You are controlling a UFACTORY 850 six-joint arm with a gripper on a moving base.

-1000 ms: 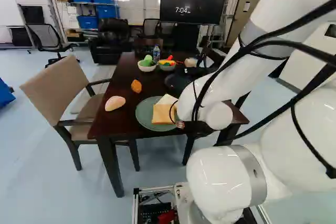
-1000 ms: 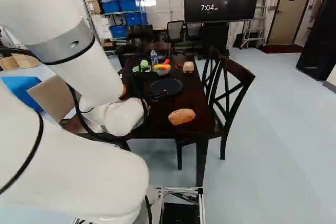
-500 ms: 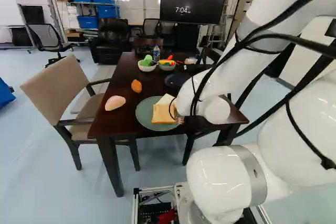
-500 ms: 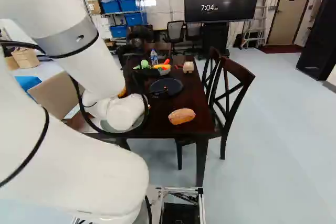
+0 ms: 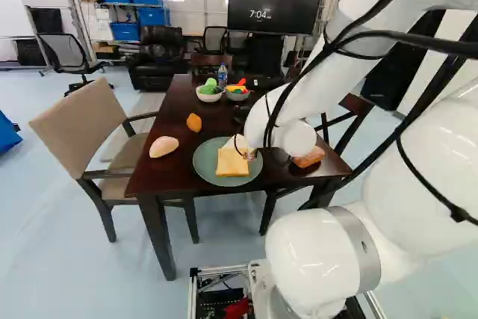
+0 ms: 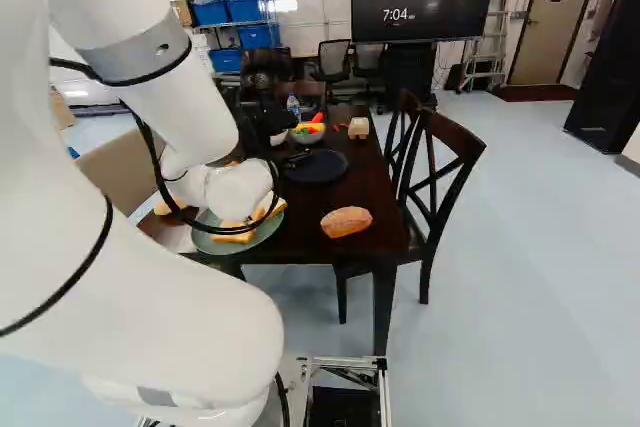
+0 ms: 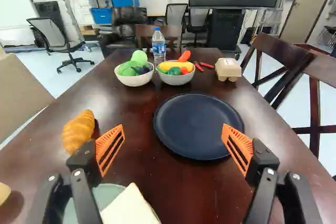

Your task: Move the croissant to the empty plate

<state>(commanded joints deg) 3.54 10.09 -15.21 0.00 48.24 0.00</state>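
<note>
The croissant (image 7: 77, 132) lies on the dark wooden desk (image 7: 178, 190), to the robot's left of the hand (image 7: 174, 129) and outside its spread fingers. The hand is released: its orange pads (image 7: 109, 148) stand wide apart with nothing gripped between them. The empty dark plate (image 7: 198, 124) sits ahead of it, while the green plate (image 5: 203, 163) carries bread slices (image 5: 232, 162) and so is not the goal.

The croissant looks small and golden, with ridges across its back, and is probably light, whether it is real pastry or a play-food copy. If real, it would be soft and flaky, crushing or shedding crust under a hard squeeze; if a copy, it would be firmer and perhaps a little slick. A gentle, even closing suits both.

The best hold is across the thick middle, one pad on each long side, set low enough to pass the rounded top. Its length runs roughly away from the robot, so the fingers likely need little turning once the hand moves over it. A hold near a tapered end could let it pivot or slip out. The ridges should give the pads some bite, and a low release would keep it from rolling on the plate.
</note>
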